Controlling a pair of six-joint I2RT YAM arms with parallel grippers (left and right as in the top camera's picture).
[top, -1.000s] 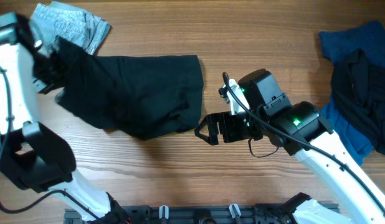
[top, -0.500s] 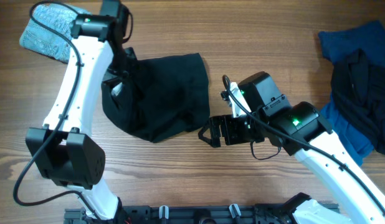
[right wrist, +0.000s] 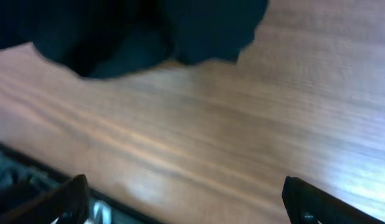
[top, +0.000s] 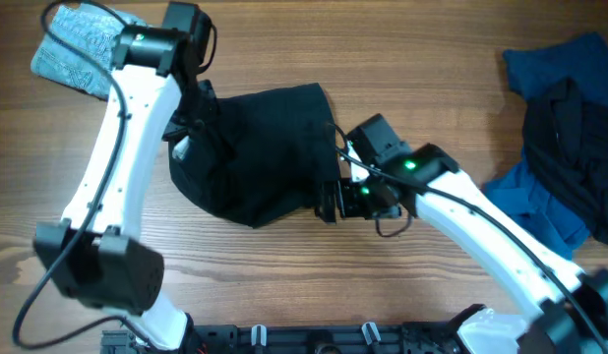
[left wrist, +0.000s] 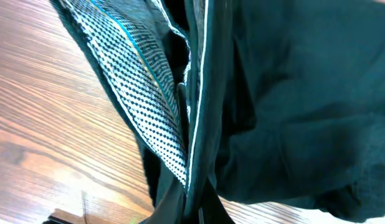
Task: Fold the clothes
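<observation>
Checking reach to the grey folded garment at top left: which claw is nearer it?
Left. The left claw grips the black garment just right of the grey garment; the right claw is open at the black garment's opposite edge, much farther away.

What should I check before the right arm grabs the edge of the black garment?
1. Hold: left gripper clamped on black garment: ok.
2. Ready: right gripper open, nothing between its fingers: ok.
3. Position: right gripper beside the garment's right edge: ok.
4. Fabric lying flat: not ok, bunched and doubled over.
5. Clearance: gray folded garment and blue and black pile lie apart from it: ok.
</observation>
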